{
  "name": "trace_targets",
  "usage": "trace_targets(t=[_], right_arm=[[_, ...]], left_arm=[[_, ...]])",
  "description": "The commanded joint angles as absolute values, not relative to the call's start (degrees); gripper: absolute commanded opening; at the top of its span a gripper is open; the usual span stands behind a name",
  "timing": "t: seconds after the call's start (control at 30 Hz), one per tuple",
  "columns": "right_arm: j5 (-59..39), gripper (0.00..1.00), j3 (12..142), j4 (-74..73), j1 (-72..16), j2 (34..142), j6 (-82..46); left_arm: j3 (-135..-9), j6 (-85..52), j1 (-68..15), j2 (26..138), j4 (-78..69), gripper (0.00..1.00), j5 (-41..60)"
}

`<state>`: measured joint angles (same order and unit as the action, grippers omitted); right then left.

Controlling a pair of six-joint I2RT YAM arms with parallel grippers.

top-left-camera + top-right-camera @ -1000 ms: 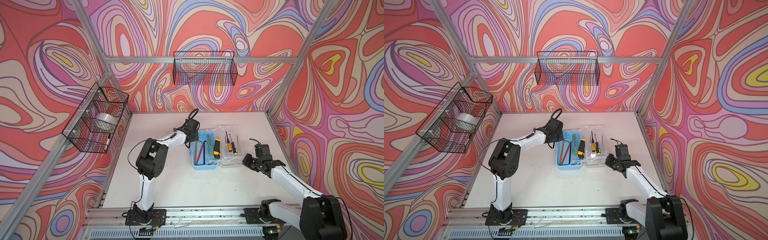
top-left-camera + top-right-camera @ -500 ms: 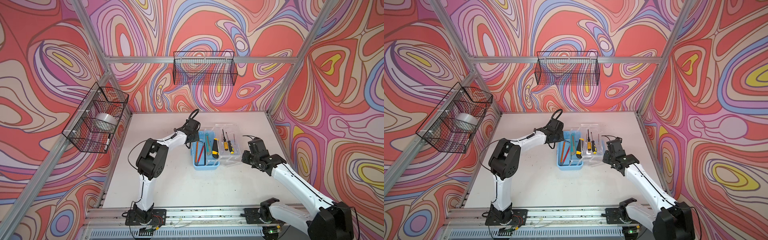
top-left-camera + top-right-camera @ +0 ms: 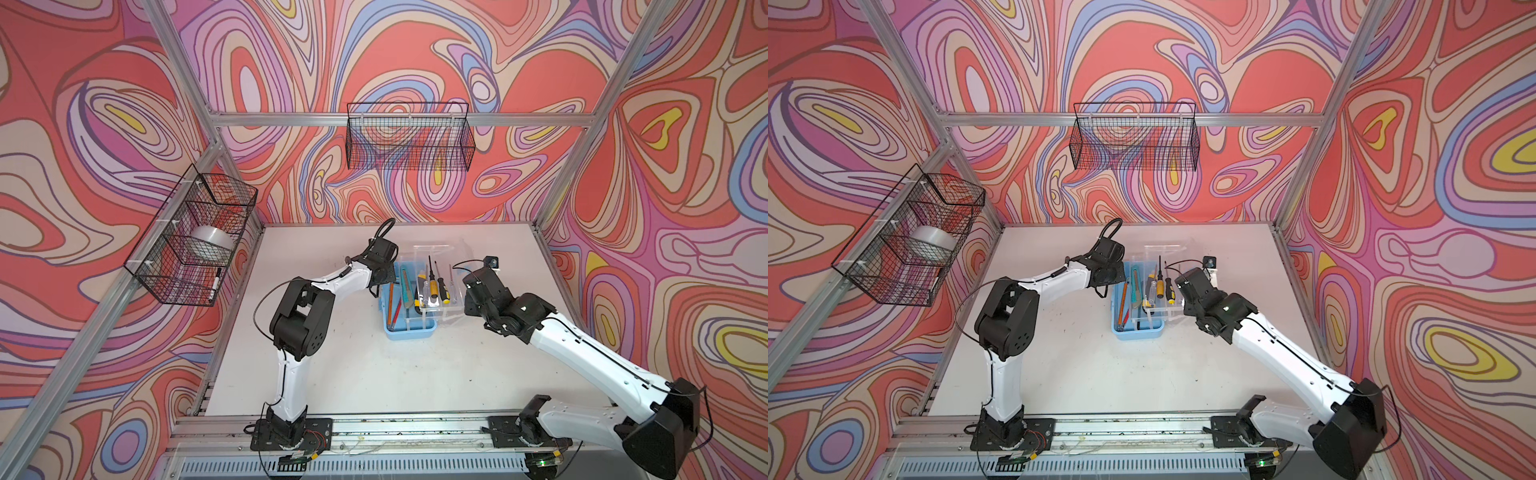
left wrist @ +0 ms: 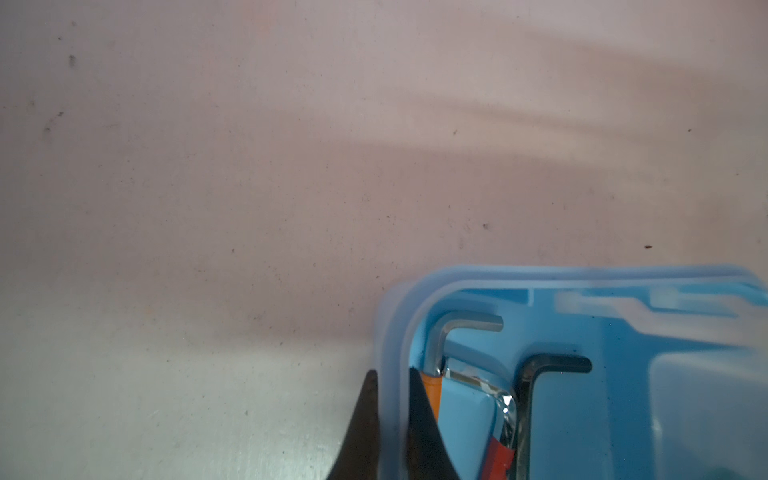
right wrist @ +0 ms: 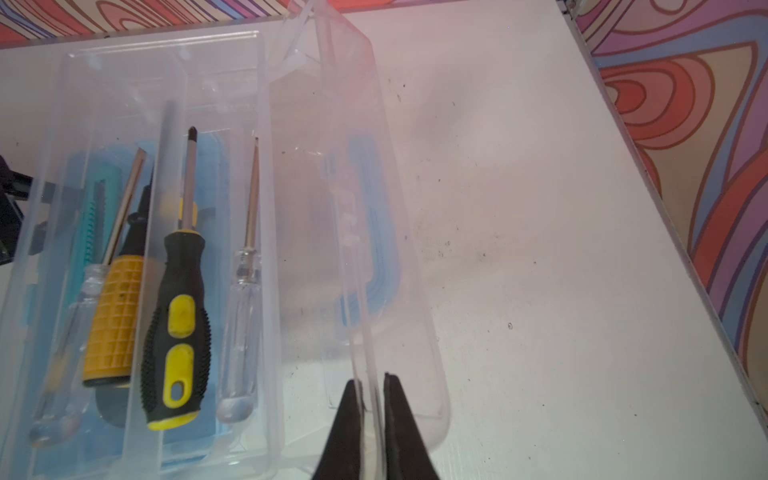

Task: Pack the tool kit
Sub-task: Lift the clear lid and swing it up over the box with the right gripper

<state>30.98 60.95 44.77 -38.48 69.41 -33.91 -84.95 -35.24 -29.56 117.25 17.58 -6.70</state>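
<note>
On the white table (image 3: 332, 374) the tool kit's light-blue base (image 3: 409, 332) lies with its long axis running from the front rail toward the back wall. The left gripper (image 4: 390, 374) is pinched tight on its rim at the far left corner. The clear tray (image 5: 266, 208) of screwdrivers (image 5: 174, 332) lies parallel, overlapping the base's right side. The right gripper (image 5: 371, 380), fingers nearly together, nips the tray's thin outer wall, so seating it probably needs a shift leftward.

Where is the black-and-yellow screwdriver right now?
The black-and-yellow screwdriver lies in the clear tray, between a yellow-handled screwdriver and a clear-handled one; in a top view, mid-table, by the blue base's right side.
</note>
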Motion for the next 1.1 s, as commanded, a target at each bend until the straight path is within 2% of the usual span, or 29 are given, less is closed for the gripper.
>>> trace_targets(t=[0.0, 0.17, 0.3, 0.37, 0.7, 1.07], right_arm=[[28.4, 0.00, 64.6, 38.2, -43.0, 72.2, -36.6], [30.0, 0.00, 67.6, 38.6, -47.0, 75.7, -37.4], [31.8, 0.00, 69.7, 40.0, -49.6, 77.6, -38.2], [31.9, 0.00, 70.4, 40.1, -50.7, 78.4, -38.4], [34.6, 0.00, 77.0, 42.9, -55.9, 85.8, -39.1], [36.2, 0.00, 80.3, 44.6, -56.6, 88.5, -38.6]], left_arm=[[-83.1, -35.4, -31.1, 115.1, 17.7, 0.00, -2.1], [-82.1, -34.9, -30.5, 113.5, 16.3, 0.01, -0.3], [-80.4, -34.7, -29.7, 112.0, 15.6, 0.20, 0.9], [-79.6, -34.5, -29.5, 111.3, 13.6, 0.27, 1.1], [-78.1, -35.5, -28.4, 110.9, 11.8, 0.28, 3.1], [-77.5, -33.8, -26.3, 108.1, 14.5, 0.33, 2.4]])
